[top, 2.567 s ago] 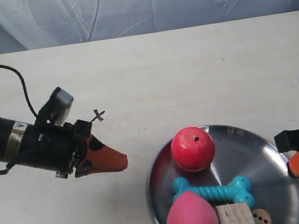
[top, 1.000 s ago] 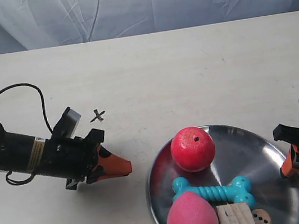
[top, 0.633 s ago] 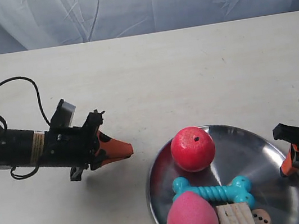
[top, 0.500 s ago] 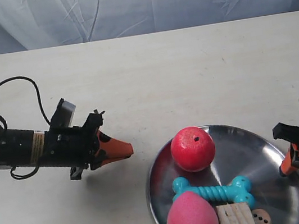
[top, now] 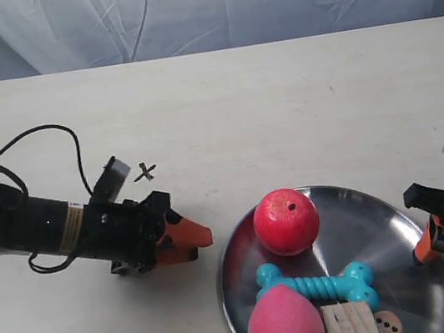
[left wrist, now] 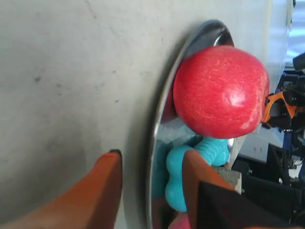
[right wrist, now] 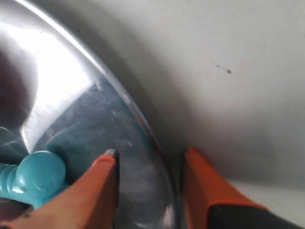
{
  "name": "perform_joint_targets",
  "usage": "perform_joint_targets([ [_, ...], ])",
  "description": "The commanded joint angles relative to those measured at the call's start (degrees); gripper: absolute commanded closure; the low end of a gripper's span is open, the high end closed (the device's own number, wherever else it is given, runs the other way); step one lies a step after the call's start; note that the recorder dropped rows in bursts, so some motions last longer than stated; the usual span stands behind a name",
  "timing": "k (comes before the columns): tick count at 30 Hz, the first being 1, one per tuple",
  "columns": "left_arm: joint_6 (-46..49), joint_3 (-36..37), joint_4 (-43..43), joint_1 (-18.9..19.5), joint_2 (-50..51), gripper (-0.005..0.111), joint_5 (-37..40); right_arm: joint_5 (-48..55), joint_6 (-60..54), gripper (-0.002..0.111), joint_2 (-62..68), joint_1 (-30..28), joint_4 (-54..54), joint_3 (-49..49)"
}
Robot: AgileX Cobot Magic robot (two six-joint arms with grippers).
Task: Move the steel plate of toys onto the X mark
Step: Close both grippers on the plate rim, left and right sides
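1. Exterior view: the left end effector has slid forward and down toward the steel plate. Its orange tips now sit just beside the rim on the red ball side. The arm was covering the X mark a moment ago, and the mark is back in plain sight on the worktop. The right end effector has come down at the opposite rim. The plate and its toys are still well apart from the X.
2. Left wrist view: the jaws are spread, with the plate rim running between them. One finger is outside and one is over the turquoise bone — nothing is clamped yet.
3. Right wrist view: same story here, the fingers are apart and straddle the rim.
4. My read: both sides look lined up, so pinching the rim comes next.
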Motion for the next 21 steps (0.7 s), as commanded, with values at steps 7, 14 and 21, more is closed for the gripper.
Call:
perform_joint_targets([
  [7, -5.2, -4.9, 5.4, -8.2, 1.2, 0.066, 3.5, 1.9, -1.3, 0.068, 0.1, -0.1, -0.4, 0.2],
  [14, -8.7, -5.8, 9.1, -9.3, 1.2, 0.066, 4.0, 2.0, -1.3, 0.068, 0.1, -0.1, -0.4, 0.2],
  [21, -8.8, -5.8, 10.4, -9.3, 1.2, 0.075, 3.5, 3.3, -1.5, 0.068, 0.1, -0.1, -0.1, 0.2],
])
